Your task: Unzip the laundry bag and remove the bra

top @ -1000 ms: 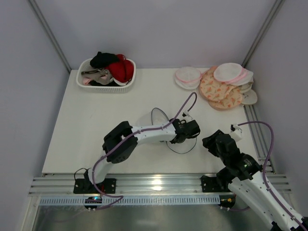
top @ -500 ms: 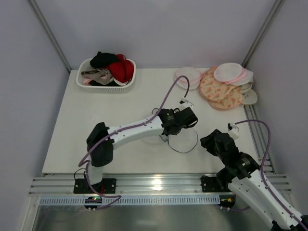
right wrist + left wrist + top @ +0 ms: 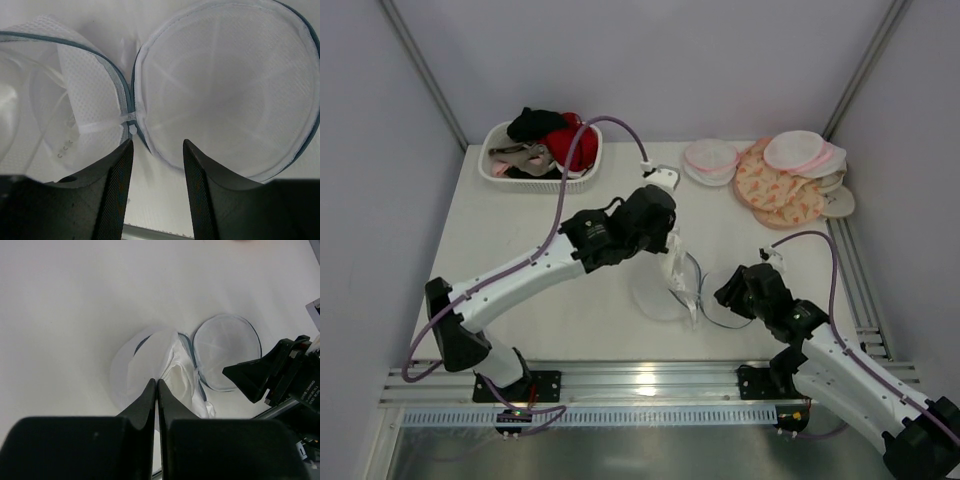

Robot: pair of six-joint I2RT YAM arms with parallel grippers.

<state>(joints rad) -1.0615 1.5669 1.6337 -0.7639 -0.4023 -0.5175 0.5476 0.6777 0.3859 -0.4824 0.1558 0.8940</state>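
The laundry bag [image 3: 655,300] lies open in two round mesh halves on the table's near middle; it also shows in the left wrist view [image 3: 227,355] and the right wrist view [image 3: 220,90]. My left gripper [image 3: 665,233] is shut on the white bra [image 3: 678,268] and holds it above the bag; the fabric hangs down into the left half. In the left wrist view the jaws [image 3: 156,381] are closed, with the bra [image 3: 181,382] just past them. My right gripper [image 3: 726,290] is open and low over the bag's zipper hinge [image 3: 131,129], its fingertips [image 3: 157,143] holding nothing.
A white basket [image 3: 538,180] with red, black and grey-pink garments stands at the back left. Pink-rimmed white pouches [image 3: 710,158] and peach patterned pouches [image 3: 775,190] lie at the back right. A metal rail [image 3: 850,270] runs along the right edge.
My left gripper has risen almost straight up, drawing the white bra up out of the opened bag. My right gripper has moved left to the bag's right half.
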